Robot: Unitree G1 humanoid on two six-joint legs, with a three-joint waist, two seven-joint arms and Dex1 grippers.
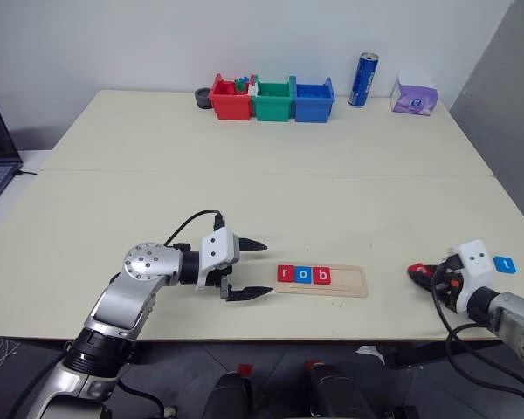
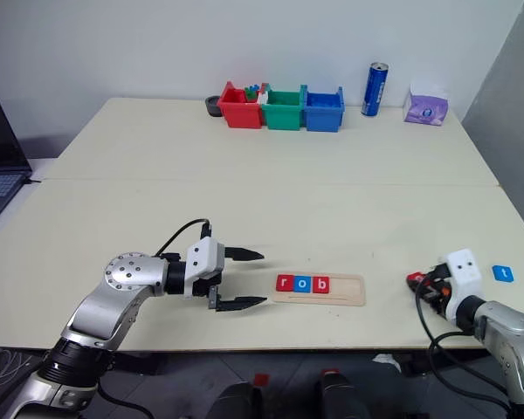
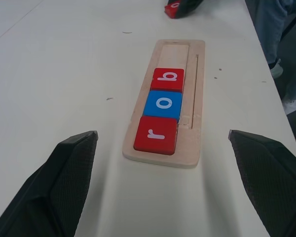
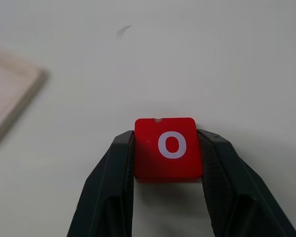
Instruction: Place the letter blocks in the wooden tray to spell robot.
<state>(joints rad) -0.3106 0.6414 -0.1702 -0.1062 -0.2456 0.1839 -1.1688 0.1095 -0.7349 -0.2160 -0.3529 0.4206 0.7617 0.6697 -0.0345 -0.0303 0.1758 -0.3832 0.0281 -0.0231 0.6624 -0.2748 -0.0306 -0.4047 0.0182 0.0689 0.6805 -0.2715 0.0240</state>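
the tray (image 1: 349, 285) lies near the table's (image 1: 244, 192) near edge, a little right of centre. its left three slots hold a red r (image 1: 286, 274), a blue o (image 1: 303, 275) and a red b (image 1: 321, 276), touching in a row; the right part of the tray is bare wood. the left gripper (image 1: 249, 270) sits just left of the tray's left end, pointing at it, its fingers spread wide with nothing between them. to the right of the tray, apart from it, the right gripper (image 4: 167, 158) pinches a red o (image 4: 168, 147) by two opposite sides, its fingers pressed against the tile. a blue t (image 1: 504, 264) lies flat on the table beside the right wrist, near the right edge. at the far edge stand three bins (image 1: 273, 99), red, green and blue, a blue can (image 1: 363, 79) and a tissue pack (image 1: 414, 96).
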